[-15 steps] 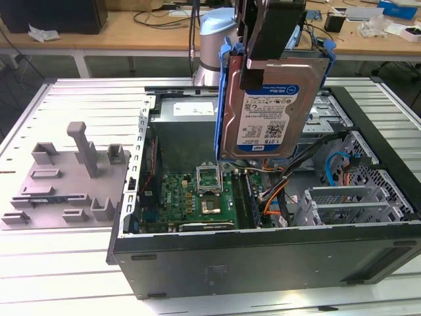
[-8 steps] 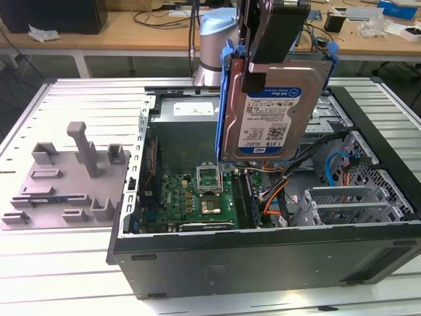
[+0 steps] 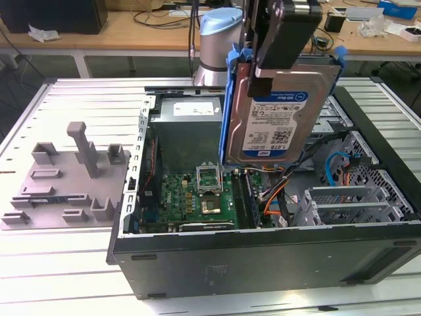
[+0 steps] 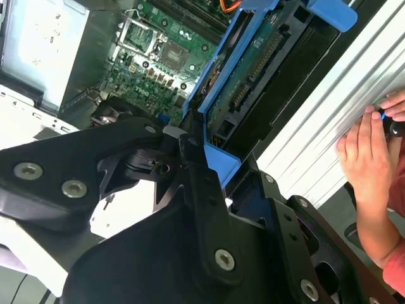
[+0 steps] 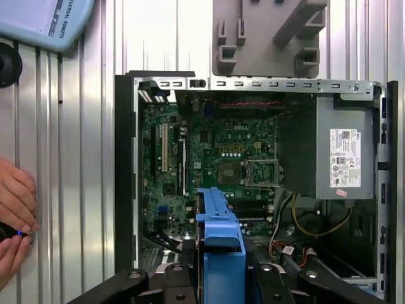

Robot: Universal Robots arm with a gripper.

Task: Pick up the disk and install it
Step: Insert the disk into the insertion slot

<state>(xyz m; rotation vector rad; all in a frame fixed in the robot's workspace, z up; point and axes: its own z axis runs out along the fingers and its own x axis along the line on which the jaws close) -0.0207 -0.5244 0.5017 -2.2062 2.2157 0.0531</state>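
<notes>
The flat, rectangular silver disk (image 3: 279, 115), with a white-and-blue barcode label and blue plastic side rails, stood upright in the air above the open black computer case (image 3: 263, 260). It was over the case's middle, just beside the green motherboard (image 3: 197, 194) and the grey metal box (image 3: 187, 128). The black gripper (image 3: 271, 69) was closed to the disk's thickness, its fingers clamping the upper edge from both faces. The disk touched nothing else in the case.

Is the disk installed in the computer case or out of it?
Out: the gripper holds the disk on edge above the open case, not seated in it.
</notes>
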